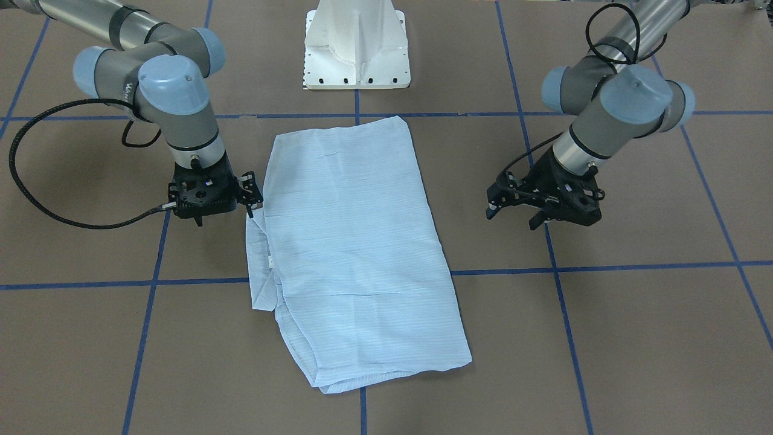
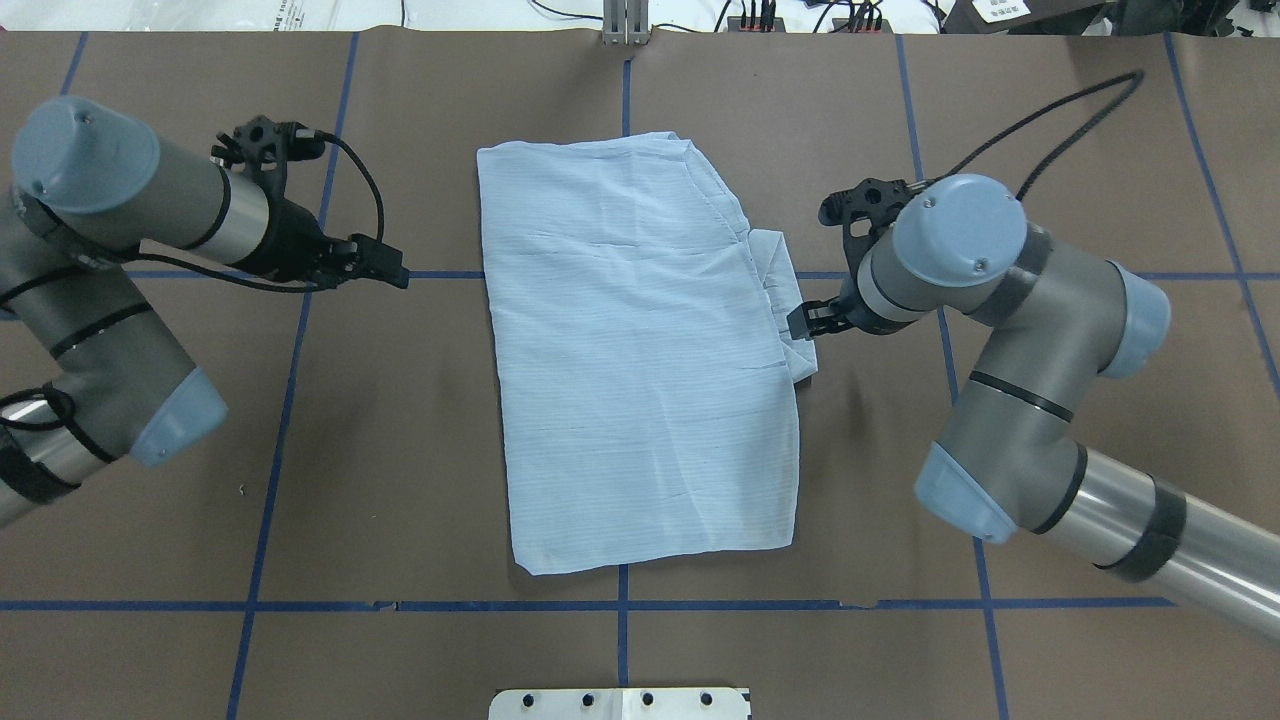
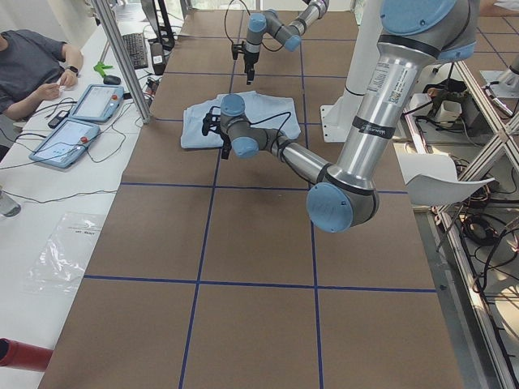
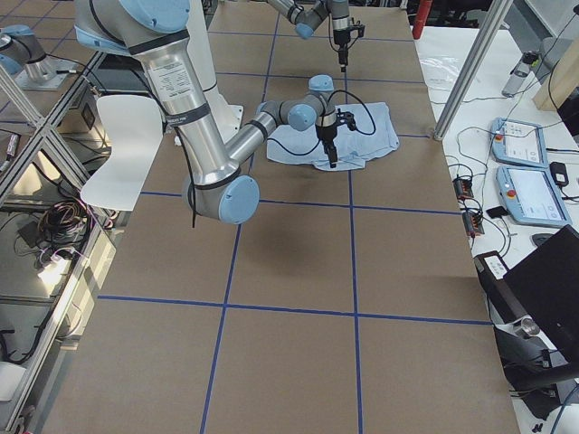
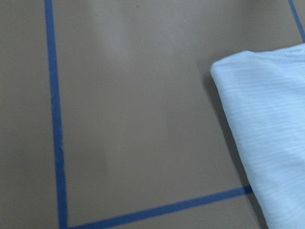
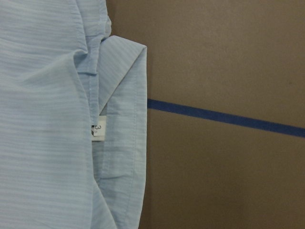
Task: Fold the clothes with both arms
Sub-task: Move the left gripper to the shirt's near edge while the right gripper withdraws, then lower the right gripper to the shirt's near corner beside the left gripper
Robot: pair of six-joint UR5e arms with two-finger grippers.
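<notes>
The pale-blue shirt (image 1: 356,241) lies folded into a long rectangle in the middle of the table (image 2: 640,340). Its collar (image 2: 785,300) with the white neck label (image 6: 97,130) sticks out on my right side. My right gripper (image 1: 223,215) is open and low, one fingertip right at the collar edge (image 2: 805,325); I cannot tell whether it touches. My left gripper (image 1: 513,217) is open and empty, hovering apart from the shirt's other long edge (image 2: 395,270). The left wrist view shows a shirt corner (image 5: 267,133) on bare table.
The white pedestal base (image 1: 356,48) stands just behind the shirt. Blue tape lines (image 2: 620,605) grid the brown table. An operator (image 3: 32,65) and tablets (image 3: 69,138) are at a side desk beyond the far edge. Bare brown table lies on both sides of the shirt.
</notes>
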